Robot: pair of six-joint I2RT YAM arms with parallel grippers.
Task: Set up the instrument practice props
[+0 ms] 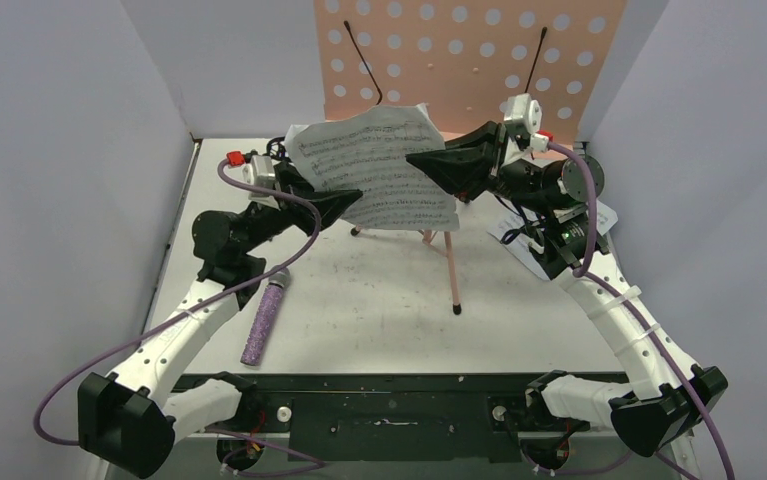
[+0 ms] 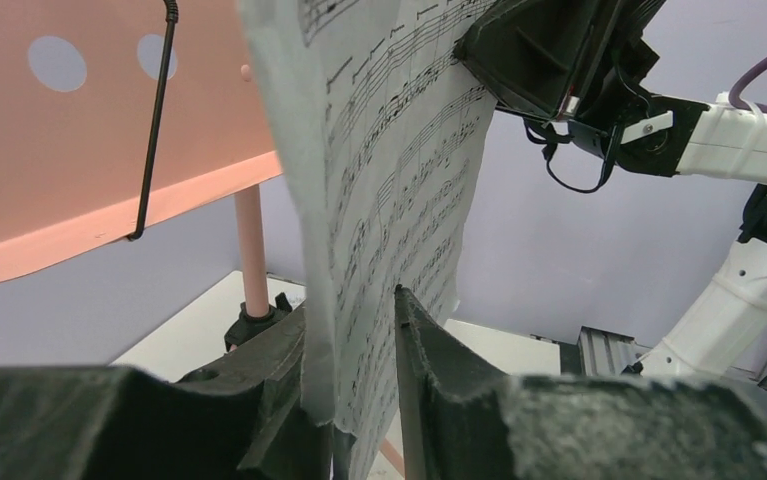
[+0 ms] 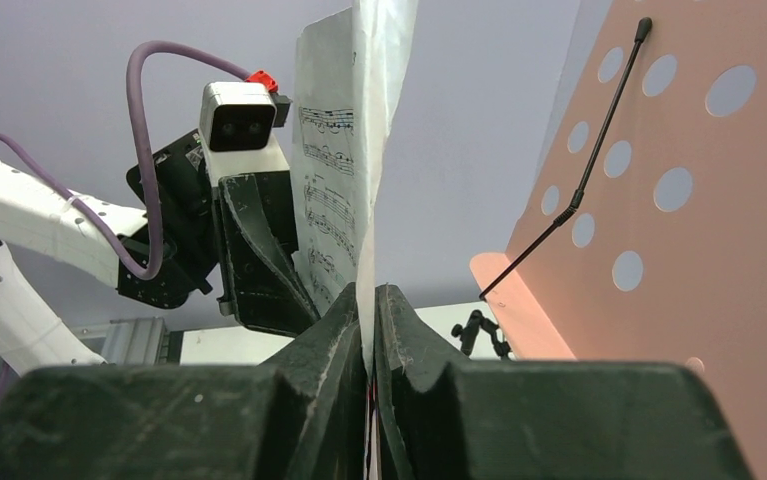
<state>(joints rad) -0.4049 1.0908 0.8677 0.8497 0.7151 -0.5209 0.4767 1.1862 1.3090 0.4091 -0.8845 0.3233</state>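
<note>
White sheet-music pages (image 1: 377, 165) are up in the air between both arms, in front of the pink music stand (image 1: 469, 50) and off its ledge. Right tool (image 3: 371, 295) is pressed together, pinching the pages' right edge. Left tool (image 2: 349, 310) is at the lower left edge, jaws partly spread on either side of the paper, not clamped flat. Purple microphone (image 1: 263, 322) lies on the bench (image 1: 379, 320) beside the left arm.

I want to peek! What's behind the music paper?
Behind the paper is the pink stand, with round holes and two black wire clips. Its pole shows below. From above, the paper covers the stand's lower middle, so that part can't be seen.
</note>
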